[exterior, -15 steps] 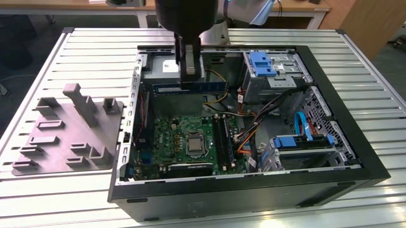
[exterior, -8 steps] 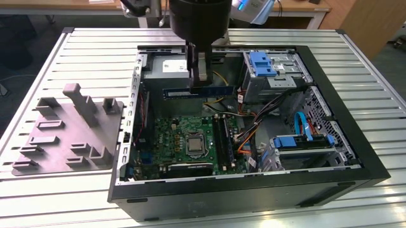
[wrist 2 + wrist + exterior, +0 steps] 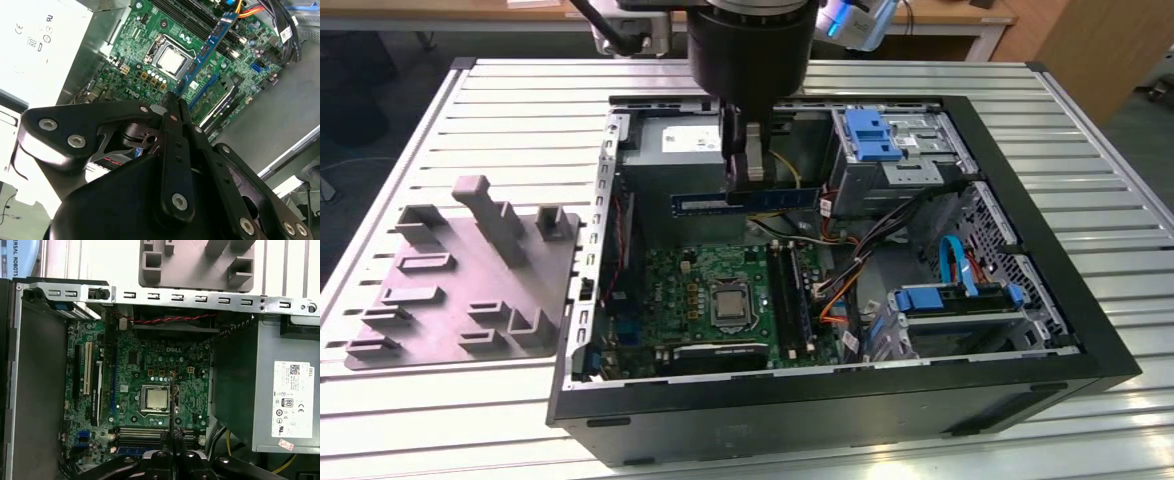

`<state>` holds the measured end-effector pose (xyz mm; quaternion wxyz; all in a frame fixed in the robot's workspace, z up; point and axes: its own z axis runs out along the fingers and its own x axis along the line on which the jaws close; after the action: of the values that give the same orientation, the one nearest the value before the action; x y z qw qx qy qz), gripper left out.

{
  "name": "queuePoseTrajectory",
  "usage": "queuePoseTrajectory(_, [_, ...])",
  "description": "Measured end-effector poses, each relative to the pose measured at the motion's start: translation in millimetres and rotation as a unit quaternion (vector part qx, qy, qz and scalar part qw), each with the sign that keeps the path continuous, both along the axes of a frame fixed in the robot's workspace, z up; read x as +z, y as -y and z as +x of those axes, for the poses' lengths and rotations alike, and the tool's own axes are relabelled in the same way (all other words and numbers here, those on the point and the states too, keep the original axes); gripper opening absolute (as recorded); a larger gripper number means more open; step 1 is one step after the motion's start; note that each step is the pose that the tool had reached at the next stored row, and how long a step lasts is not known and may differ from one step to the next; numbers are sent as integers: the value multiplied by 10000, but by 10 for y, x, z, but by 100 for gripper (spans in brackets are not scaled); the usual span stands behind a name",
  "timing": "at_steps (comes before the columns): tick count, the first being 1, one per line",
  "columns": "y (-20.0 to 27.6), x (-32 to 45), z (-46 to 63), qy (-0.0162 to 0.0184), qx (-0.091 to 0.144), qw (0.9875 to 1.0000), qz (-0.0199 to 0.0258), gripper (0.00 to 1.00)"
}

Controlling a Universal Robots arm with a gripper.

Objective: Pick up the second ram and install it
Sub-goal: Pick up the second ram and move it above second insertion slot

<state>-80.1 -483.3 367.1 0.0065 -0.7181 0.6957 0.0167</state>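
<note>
My gripper [image 3: 750, 182] is shut on the second ram [image 3: 744, 201], a long thin bluish stick. It hangs level above the open computer case [image 3: 1107, 345], in front of the power-supply box. In the second wrist view the ram [image 3: 206, 49] runs out from the gripper [image 3: 173, 98] over the green motherboard [image 3: 150, 30]. Seen edge-on in the first wrist view, the ram [image 3: 171, 405] is a thin dark line rising from the gripper [image 3: 172, 439], crossing beside the silver processor socket [image 3: 156, 399]. The dark memory slots [image 3: 790, 290] lie below, apart from the stick.
A grey tray with upright posts [image 3: 467, 280] sits outside the case on the exterior view's left. The grey power-supply box [image 3: 670, 140] fills the case's far corner. Blue-latched drive cages [image 3: 894, 140] and loose cables [image 3: 854, 255] crowd the exterior view's right side of the case.
</note>
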Motion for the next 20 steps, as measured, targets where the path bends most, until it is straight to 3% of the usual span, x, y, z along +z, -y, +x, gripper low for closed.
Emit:
queuePoseTrajectory(4, [0,-2,1,1,0,10000,4,13])
queuePoseTrajectory(20, [-2,-179,-8,12,1,10000,39,13])
